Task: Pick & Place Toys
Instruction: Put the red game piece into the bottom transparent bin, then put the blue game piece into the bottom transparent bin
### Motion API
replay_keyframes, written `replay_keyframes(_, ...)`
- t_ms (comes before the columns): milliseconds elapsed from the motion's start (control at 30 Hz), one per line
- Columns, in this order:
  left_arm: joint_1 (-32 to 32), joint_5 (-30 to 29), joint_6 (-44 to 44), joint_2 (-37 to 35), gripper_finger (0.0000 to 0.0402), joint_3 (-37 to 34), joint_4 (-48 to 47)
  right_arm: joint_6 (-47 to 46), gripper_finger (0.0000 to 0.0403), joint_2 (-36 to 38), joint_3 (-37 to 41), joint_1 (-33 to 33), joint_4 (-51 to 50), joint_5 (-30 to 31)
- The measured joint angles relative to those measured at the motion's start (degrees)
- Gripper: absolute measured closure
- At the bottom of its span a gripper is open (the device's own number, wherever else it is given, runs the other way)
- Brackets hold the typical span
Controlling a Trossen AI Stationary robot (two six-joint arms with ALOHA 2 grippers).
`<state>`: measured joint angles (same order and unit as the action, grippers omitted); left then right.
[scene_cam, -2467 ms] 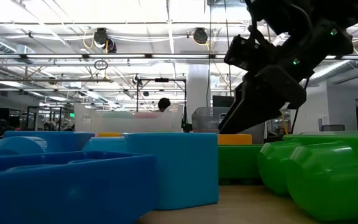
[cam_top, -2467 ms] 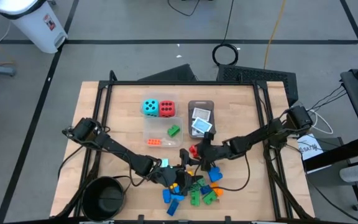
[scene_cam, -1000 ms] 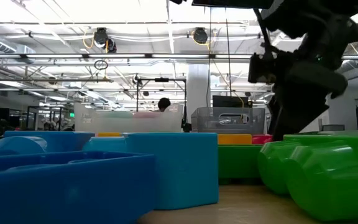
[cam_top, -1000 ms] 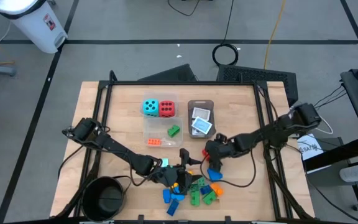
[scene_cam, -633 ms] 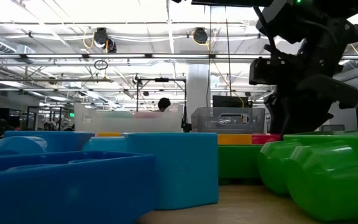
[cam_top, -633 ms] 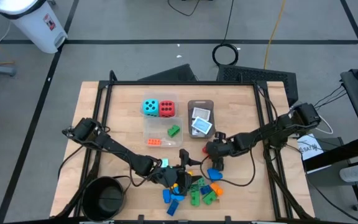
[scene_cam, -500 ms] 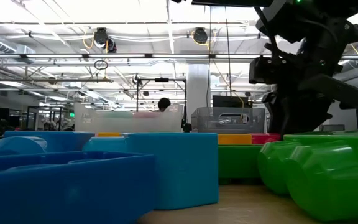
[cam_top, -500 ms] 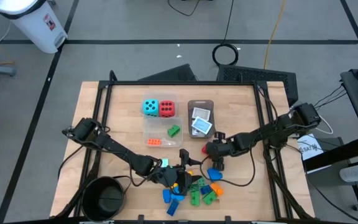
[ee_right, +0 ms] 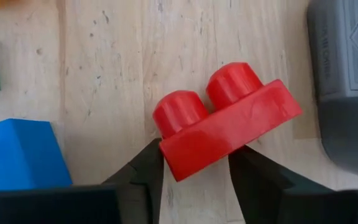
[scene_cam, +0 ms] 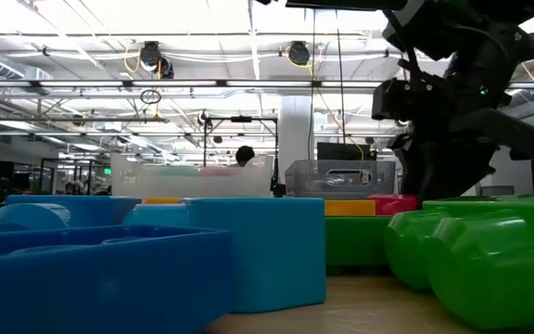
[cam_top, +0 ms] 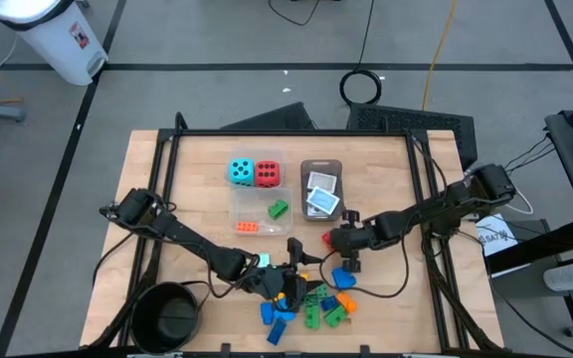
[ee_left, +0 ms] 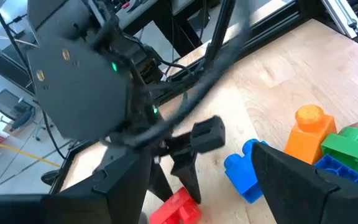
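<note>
Fingers of the right hand (ee_right: 194, 171), near frame bottom, pinch the red brick (ee_right: 229, 127) on the worktop (ee_right: 104, 68) for lifting; the left hand (ee_left: 197, 180) waits half open, empty.

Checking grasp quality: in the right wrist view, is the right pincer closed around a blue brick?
No, the right pincer has its fingers on either side of a red brick; a blue brick lies apart.
</note>
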<state>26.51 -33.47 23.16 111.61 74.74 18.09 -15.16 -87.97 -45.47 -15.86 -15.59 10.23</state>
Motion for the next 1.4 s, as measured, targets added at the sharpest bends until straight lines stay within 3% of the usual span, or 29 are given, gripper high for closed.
replay_keyframes(300, -0.29, -0.02, -1.20, -0.02, 0.0121, 0.04, 0.04, 0.32, 0.0331, 5.32, 0.02, -3.11, 0.32, 0.05)
replay_keyframes(500, -0.29, -0.07, -1.18, -0.02, 0.0121, 0.04, 0.20, 1.41, 0.0396, 6.68, 0.02, -4.21, 2.84, 0.05)
replay_keyframes(567, -0.08, -1.18, -1.18, -0.49, 0.0121, 0.05, 0.77, 2.40, 0.0399, 6.65, 0.02, -4.15, 3.51, 0.13)
replay_keyframes(700, 0.97, -4.58, -4.10, -3.49, 0.0121, 0.04, -0.34, 2.61, 0.0379, 6.68, 0.02, -4.15, 3.68, 0.12)
replay_keyframes(933, 1.65, -4.49, -16.18, -8.39, 0.0121, 0.11, -11.85, -1.73, 0.0344, 10.41, 0.04, -6.82, 1.10, 0.08)
replay_keyframes(1133, 1.08, -3.68, -19.52, -8.50, 0.0121, 0.09, -15.75, -1.28, 0.0260, 10.87, 0.63, -12.04, 2.11, -2.83)
replay_keyframes(1400, -0.61, -2.47, -22.16, -8.50, 0.0121, 0.06, -16.29, 2.25, 0.0156, 7.89, 8.89, -17.37, 19.05, 0.00)
